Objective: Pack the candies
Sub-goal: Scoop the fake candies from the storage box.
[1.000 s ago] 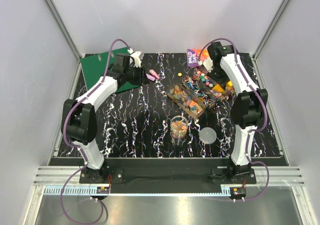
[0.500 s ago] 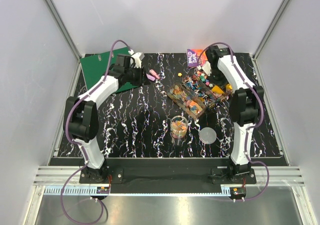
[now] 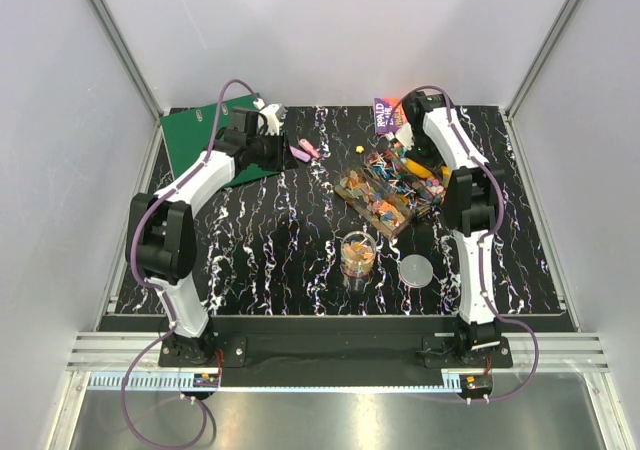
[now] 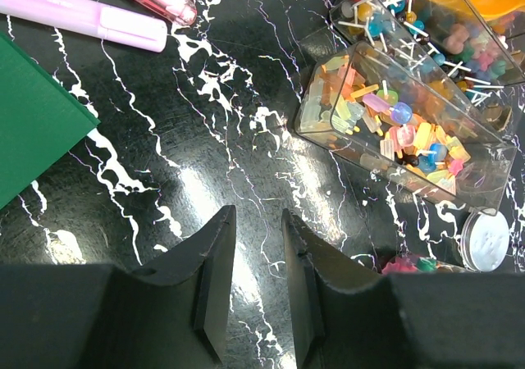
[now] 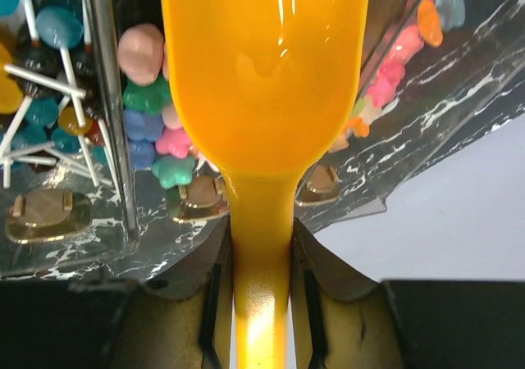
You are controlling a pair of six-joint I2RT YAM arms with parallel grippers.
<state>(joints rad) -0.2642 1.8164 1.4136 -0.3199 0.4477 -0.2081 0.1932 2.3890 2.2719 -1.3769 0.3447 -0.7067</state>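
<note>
Overhead first: right gripper (image 3: 407,148) sits over the candy trays (image 3: 343,188) at the far right of the table (image 3: 260,250). Most candies (image 3: 395,185) are in those trays. The left gripper (image 3: 280,153) is parked by the pink highlighters (image 3: 305,151), well apart from the trays. Nearer the arm bases, the clear cup (image 3: 358,235) holds a small batch, with its round lid (image 3: 417,270) off and just beside it. We read this as the scooping step, cup only partly filled.

Left wrist: fingers a narrow gap apart, nothing between them, over bare table. The nearer tray is packed with multicoloured candies; the next one holds lollipops (image 4: 385,16).

Right wrist: jaws clamped on the handle of the yellow scoop (image 5: 262,82). Its bowl looks empty, aimed into a tray above pink, green and blue candies. Next we'd dig the lip under the pile, level out, then carry to the cup without tilting.
</note>
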